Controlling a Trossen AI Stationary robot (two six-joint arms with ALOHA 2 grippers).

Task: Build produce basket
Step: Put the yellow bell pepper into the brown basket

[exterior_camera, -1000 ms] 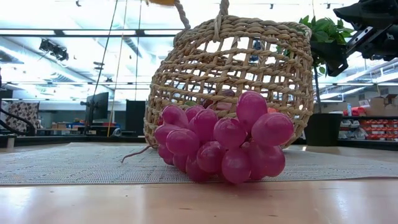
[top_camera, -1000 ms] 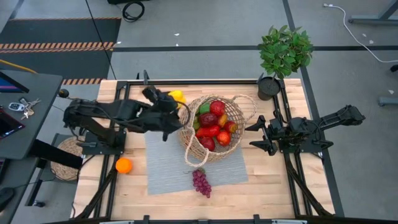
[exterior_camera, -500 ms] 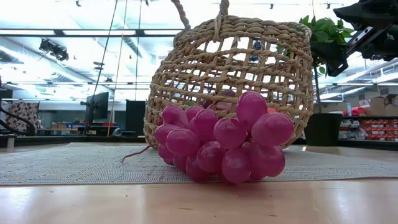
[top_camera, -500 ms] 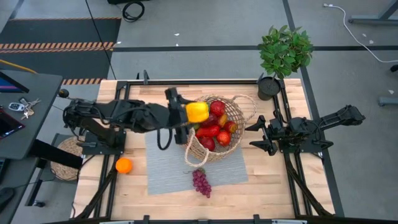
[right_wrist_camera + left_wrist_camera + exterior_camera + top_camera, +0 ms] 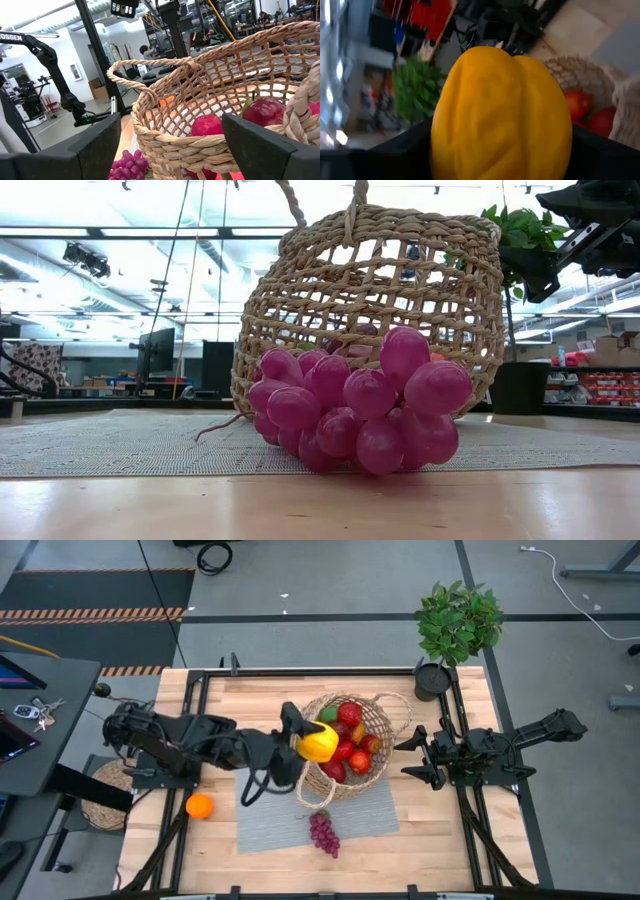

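Basket (image 5: 378,720) of light wicker sits on a grey mat (image 5: 270,810) in the middle of the wooden table (image 5: 440,850), already holding red apples (image 5: 349,713), a green fruit and other red pieces. The left gripper (image 5: 305,740) hangs over the basket's left rim with its jaws wide around a yellow pepper (image 5: 318,742), which it grips; in the left wrist view the pepper (image 5: 502,112) fills the space between the dark fingers, with the basket and red fruit beyond it. The right gripper (image 5: 412,758) waits just right of the basket, jaws parted and holding nothing; its wrist view looks into the basket (image 5: 200,150) past its own fingers (image 5: 95,150). A bunch of purple grapes (image 5: 324,832) lies on the mat's front edge, near the basket, and from the low view it (image 5: 355,415) sits in front of the wicker wall (image 5: 400,290). An orange (image 5: 199,806) rests on bare wood left of the mat. A potted plant (image 5: 455,625) stands at the table's far right corner.
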